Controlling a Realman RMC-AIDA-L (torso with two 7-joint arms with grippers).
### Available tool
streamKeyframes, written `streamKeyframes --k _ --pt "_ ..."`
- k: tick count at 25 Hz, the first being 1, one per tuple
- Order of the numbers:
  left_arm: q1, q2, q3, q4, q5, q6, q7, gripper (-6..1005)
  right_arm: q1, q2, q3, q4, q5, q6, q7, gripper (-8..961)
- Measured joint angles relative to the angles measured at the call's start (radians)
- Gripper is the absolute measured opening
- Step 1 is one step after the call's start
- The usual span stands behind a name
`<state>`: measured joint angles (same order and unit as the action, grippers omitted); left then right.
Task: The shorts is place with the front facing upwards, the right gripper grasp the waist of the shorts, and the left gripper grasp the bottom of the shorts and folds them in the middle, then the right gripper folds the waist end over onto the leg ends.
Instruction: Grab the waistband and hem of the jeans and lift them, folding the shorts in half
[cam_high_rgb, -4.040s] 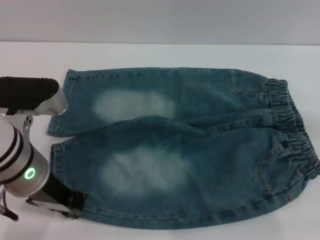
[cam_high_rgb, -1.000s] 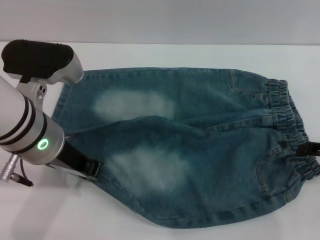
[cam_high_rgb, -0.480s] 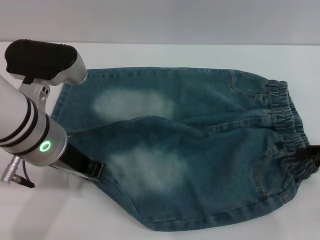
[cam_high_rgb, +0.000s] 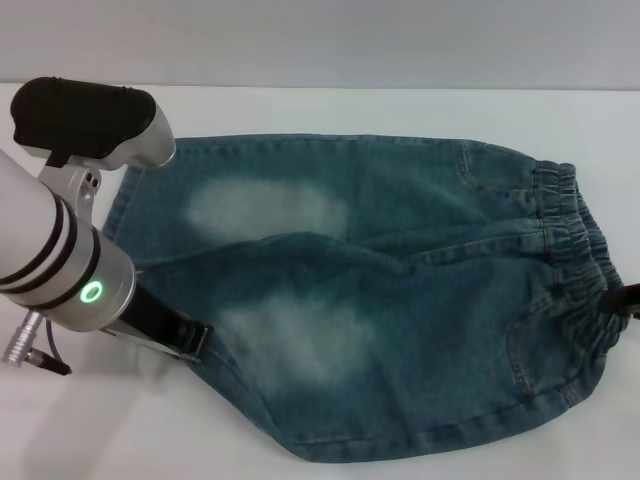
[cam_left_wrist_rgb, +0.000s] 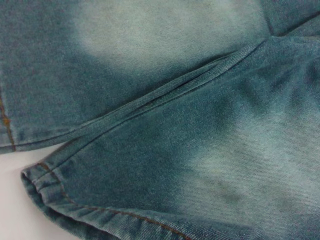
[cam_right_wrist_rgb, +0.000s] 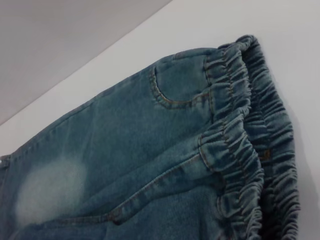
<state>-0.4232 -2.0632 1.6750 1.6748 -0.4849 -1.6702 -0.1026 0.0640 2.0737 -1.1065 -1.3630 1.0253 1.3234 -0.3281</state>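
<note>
The blue denim shorts (cam_high_rgb: 400, 300) lie front up on the white table (cam_high_rgb: 560, 120), legs to the left and the gathered waist (cam_high_rgb: 580, 250) to the right. My left gripper (cam_high_rgb: 190, 338) is shut on the near leg's hem corner and holds it lifted and drawn inward. That stitched hem (cam_left_wrist_rgb: 45, 180) fills the left wrist view's corner. The far leg end is mostly hidden behind my left arm (cam_high_rgb: 60, 260). My right gripper (cam_high_rgb: 628, 298) shows only at the right edge, shut on the near part of the waistband, which puckers toward it. The right wrist view shows the elastic band (cam_right_wrist_rgb: 240, 150) and a pocket (cam_right_wrist_rgb: 175, 90).
White table surface surrounds the shorts on every side. A grey wall (cam_high_rgb: 320, 40) rises behind the table's far edge. The bulky left arm covers the table's left side.
The left gripper has carried the near leg's hem corner up and inward from the front left. At the right edge the near waistband has bunched and lifted slightly.
</note>
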Motion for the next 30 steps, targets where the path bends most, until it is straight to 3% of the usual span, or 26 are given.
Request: streamKeyframes --k 8,22,30 --pt "0.018 0.0 0.001 0.011 0.0 0.02 -0.001 87 0.007 0.0 0.001 -0.015 0.002 0.013 -0.01 -2" --pt "0.051 0.002 -0.051 0.053 -0.002 0.086 -0.001 87 0.011 0.003 0.037 -0.051 0.083 -0.014 -0.059 -2" --pt "0.098 0.002 -0.141 0.064 -0.019 0.186 0.051 86 0.03 0.003 0.059 0.104 0.259 -0.164 -0.248 -1"
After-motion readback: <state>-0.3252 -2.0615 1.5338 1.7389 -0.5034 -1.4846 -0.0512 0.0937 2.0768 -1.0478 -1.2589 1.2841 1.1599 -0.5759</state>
